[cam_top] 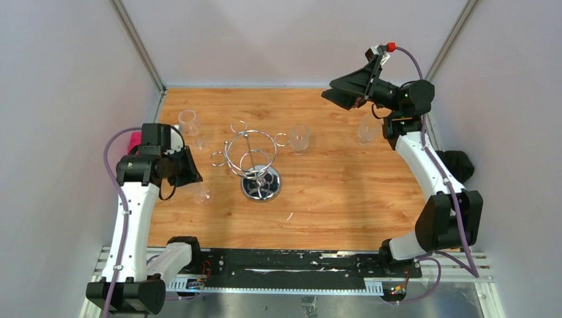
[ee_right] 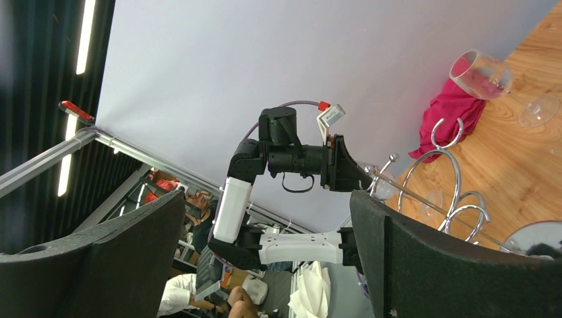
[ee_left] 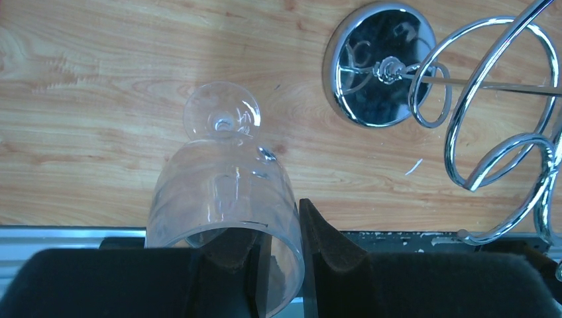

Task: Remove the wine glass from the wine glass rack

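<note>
A wooden desk (cam_top: 331, 199) stands between plain pale walls (cam_top: 278, 40), with both arms fixed at its near edge. The wine glass rack (cam_top: 255, 159) is in the middle of the desk, and in the top view no glass is seen hanging on its curled hooks. The wine glass (ee_left: 222, 192) is off the rack, to the left of the mirrored base (ee_left: 379, 63) and near it but not touching. The left hand (ee_left: 281, 222) is closed on this glass: in the left wrist view one finger (ee_left: 232, 248) is inside the bowl and the other (ee_left: 325, 245) outside, and the rim wall is pinched between them. The round foot of the glass points to the desk; I cannot tell if it touches the wood. The right hand (ee_right: 268, 199) is raised over the far right corner, with its fingers wide apart and nothing between them. Three other glasses (cam_top: 299, 138) are on the desk behind the rack, well apart from each other. A pink cloth (cam_top: 136, 139) lies at the left edge.
</note>
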You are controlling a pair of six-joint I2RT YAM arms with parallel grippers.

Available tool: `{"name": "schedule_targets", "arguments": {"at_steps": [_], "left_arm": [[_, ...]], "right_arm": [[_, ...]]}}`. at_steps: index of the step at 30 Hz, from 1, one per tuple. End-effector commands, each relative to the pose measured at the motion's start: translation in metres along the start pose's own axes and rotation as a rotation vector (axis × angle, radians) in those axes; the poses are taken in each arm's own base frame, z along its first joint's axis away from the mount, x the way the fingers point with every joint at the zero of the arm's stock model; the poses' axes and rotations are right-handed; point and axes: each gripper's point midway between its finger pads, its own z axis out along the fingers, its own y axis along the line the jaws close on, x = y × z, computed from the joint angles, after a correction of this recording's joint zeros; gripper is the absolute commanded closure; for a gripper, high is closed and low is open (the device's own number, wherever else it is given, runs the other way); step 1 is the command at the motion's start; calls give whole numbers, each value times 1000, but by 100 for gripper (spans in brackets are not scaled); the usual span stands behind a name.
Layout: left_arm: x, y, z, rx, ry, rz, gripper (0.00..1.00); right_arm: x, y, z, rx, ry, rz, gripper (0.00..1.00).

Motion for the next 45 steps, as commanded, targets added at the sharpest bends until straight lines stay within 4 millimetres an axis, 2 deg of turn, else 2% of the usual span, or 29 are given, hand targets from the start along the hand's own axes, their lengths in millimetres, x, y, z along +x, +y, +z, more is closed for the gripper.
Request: {"name": "schedule_targets", "arguments": {"at_steps": [1, 8, 14, 21, 24, 28, 44, 45], "left_arm": [[9, -5, 0, 39, 8, -2, 100], [11, -2, 3, 29, 12, -2, 100], [9, 1, 12, 13, 23, -3, 100], [14, 2, 33, 25, 51, -15, 100], [14, 2, 35, 27, 50, -19, 100], [12, 3, 35, 21, 44, -17, 100], [17, 11, 53, -8, 46, -47, 100], [17, 10, 53, -6, 47, -47, 100]], "right_arm": [[5, -2, -9, 18, 15, -31, 1], [5, 0, -13, 22, 15, -40, 1], [5, 3, -19, 39, 11, -62, 1], [5, 2, -30, 124, -9, -151, 1], [3, 1, -35, 188, -22, -172, 1], [1, 9, -38, 209, -32, -213, 1], [1, 9, -43, 217, -34, -208, 1], [-4, 7, -48, 229, -52, -211, 1]]}}
